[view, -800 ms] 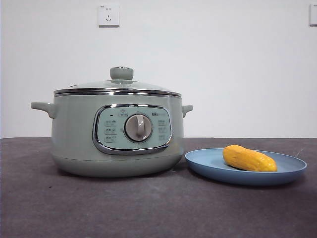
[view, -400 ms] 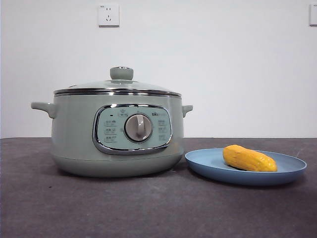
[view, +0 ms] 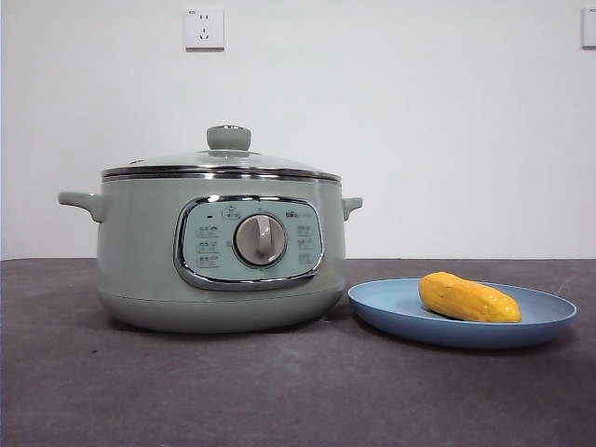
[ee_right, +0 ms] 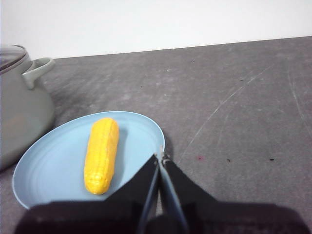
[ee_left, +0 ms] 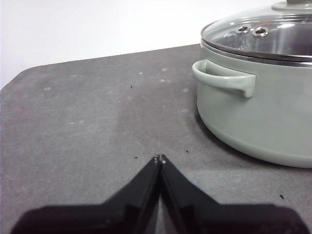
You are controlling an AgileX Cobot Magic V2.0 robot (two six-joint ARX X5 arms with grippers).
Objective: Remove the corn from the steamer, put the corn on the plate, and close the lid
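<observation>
While both pincers stay closed—empty—corn (view: 468,298) lies lengthwise across plate (view: 400,321).

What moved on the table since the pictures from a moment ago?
Nothing visibly moved. The corn lies on the blue plate as before, and the glass lid sits closed on the green steamer, just as it did. No arm shows in the front view. Both the left pincer and the right pincer are shut and hold nothing.
</observation>
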